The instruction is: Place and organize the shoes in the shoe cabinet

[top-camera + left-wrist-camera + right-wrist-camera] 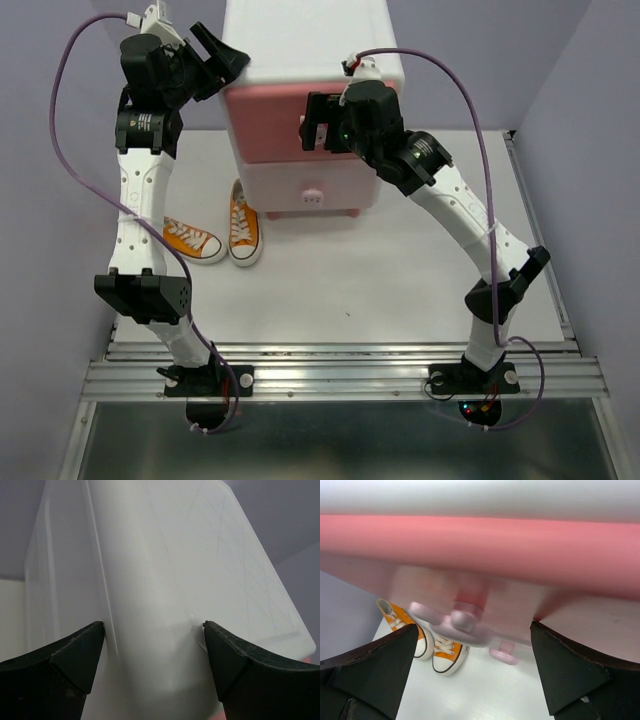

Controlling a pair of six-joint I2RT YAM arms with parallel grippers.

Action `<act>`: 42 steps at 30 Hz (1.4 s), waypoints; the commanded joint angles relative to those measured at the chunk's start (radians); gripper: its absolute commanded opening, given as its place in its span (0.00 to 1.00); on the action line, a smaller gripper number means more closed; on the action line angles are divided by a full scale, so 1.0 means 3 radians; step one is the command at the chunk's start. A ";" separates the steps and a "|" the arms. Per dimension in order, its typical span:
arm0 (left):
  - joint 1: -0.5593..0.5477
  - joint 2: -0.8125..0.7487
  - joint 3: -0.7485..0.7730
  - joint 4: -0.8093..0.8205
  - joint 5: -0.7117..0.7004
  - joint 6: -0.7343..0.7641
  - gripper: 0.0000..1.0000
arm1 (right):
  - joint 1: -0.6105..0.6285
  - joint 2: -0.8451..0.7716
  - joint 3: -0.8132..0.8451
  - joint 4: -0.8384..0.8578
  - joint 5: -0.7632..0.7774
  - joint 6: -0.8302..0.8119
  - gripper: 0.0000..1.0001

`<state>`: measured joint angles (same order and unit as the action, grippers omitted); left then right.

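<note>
The shoe cabinet (310, 40) is a white box at the back of the table, with a salmon-pink upper drawer front (270, 120) and a pale pink lower one (300, 180). Two orange shoes (190, 241) (243, 225) with white laces lie on the table at its front left. My left gripper (215, 55) is closed on the cabinet's top left corner, its fingers (75, 655) on either side of the white corner (160, 580). My right gripper (315, 125) is open in front of the upper drawer (480, 545), with the bunny-shaped knob (462, 622) between its fingertips. The orange shoes (447, 655) show below.
A second pink knob (504, 655) sticks out of the lower drawer (313, 196). The white table (380, 280) stretches in front of the cabinet. Purple walls (600, 120) close in both sides, and a metal rail (340, 375) runs along the near edge by the arm bases.
</note>
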<state>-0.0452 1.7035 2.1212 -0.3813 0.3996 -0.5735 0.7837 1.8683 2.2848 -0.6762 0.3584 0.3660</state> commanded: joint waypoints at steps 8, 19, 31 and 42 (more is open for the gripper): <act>-0.0253 0.0187 -0.0152 -0.0718 -0.0140 0.0132 0.89 | -0.0588 -0.0735 -0.1058 0.1035 -0.1040 -0.0366 1.00; -0.0253 0.0166 -0.0137 -0.0795 -0.0268 0.0148 0.89 | -0.0476 -0.2024 -0.2496 0.0819 -0.1210 -0.0156 1.00; -0.0253 0.0110 -0.0254 -0.0759 -0.0396 0.0153 0.89 | 0.0425 -0.1534 -0.3341 0.1480 0.0246 -0.0121 1.00; -0.0284 -0.0079 -0.0653 -0.0534 -0.0585 0.0127 0.89 | 0.0486 -0.0404 -0.2974 0.2688 0.1193 -0.0258 1.00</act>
<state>-0.1047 1.6398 2.0045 -0.2985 0.2111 -0.6151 0.9287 1.6955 1.3056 -0.0803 0.5766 0.3244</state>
